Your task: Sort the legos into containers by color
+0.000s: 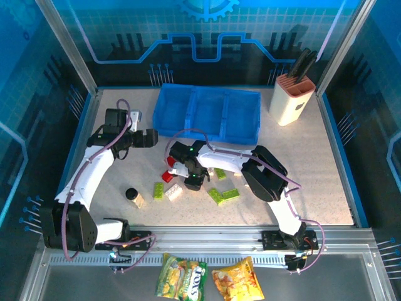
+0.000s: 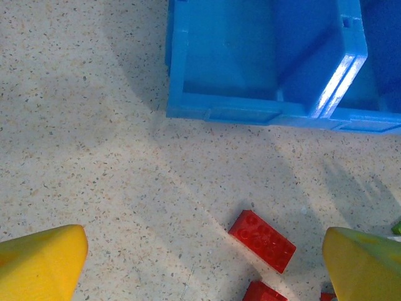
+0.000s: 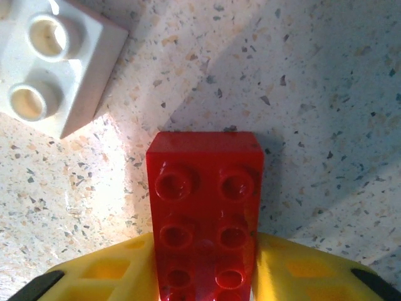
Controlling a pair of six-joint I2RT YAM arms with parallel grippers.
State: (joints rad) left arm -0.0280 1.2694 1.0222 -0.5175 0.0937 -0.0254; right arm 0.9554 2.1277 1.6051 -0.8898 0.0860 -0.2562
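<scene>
Speckled tabletop (image 1: 313,175), pale beige with dark flecks like terrazzo, sits inside a blue-lit enclosure framed by aluminium posts. Off its near edge, at 6 o'clock in the top view, lie two crinkled snack bags. The green bag (image 1: 182,279) has lettering that reads "FOX'S"; the print on the yellow bag (image 1: 237,283) is too small to read.

At 12 o'clock sits the tray (image 1: 220,119), low, glossy blue plastic, with three rectangular compartments side by side. A beige knife block (image 1: 291,100) with dark handles stands at 2 o'clock, and a small dark-capped bottle (image 1: 132,195) at 8 o'clock.

The legos (image 1: 160,190) lie scattered near the table's middle: studded plastic bricks in lime green, red and cream.

The right gripper (image 1: 192,179) is down among them. In its wrist view the yellow fingers (image 3: 106,273) are closing on both long sides of a shiny red brick (image 3: 203,200), two studs wide, but it is not yet clamped on it. Whether the brick touches the tabletop I cannot tell. A white brick (image 3: 59,63) showing two hollow studs lies at 10 o'clock of it, apart.

The left gripper (image 1: 145,138) hangs at 10 o'clock, near the tray's left compartment, spread wide and holding nothing. Its rounded yellow fingertips (image 2: 41,263) are high above the table, well away from a second red brick (image 2: 262,241) lying flat, apart from the tray wall.
</scene>
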